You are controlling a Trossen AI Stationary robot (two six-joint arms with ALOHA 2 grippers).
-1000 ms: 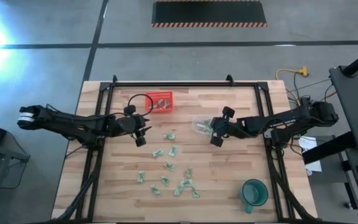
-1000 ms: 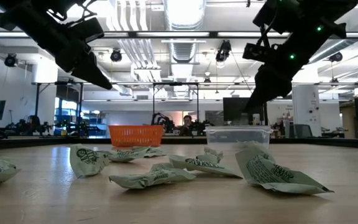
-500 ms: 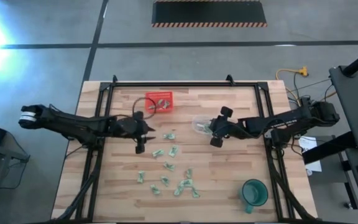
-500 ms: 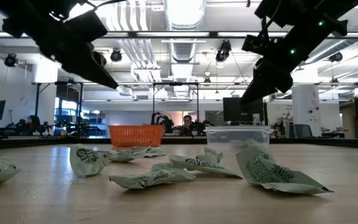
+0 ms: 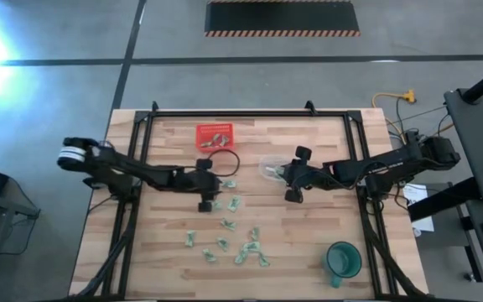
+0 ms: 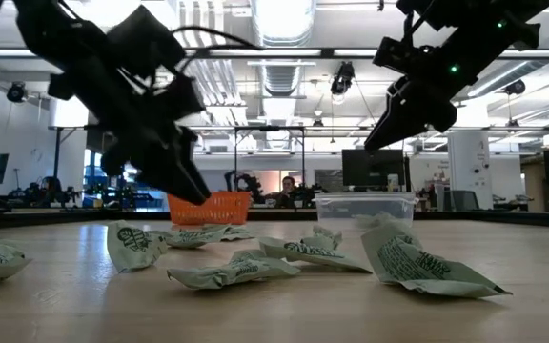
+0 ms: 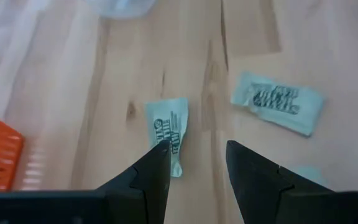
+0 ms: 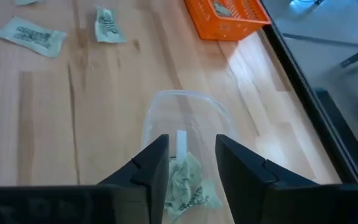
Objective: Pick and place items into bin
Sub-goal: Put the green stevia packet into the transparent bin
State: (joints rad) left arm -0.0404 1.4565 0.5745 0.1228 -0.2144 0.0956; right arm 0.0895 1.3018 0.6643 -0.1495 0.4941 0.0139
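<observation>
The left claw (image 7: pixel 196 163) was held spread just above a pale green packet (image 7: pixel 168 130) at frame centre, on the counter (image 7: pixel 328 56). It would best be shifted forward and to the left in its wrist view, then lowered, straddling the packet. The right claw (image 8: pixel 191 158), spread and empty, was poised over the clear tub (image 8: pixel 182 127).

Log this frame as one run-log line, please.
left gripper: open, above green packet | right gripper: open, over clear tub | red bin: some packets inside
</observation>
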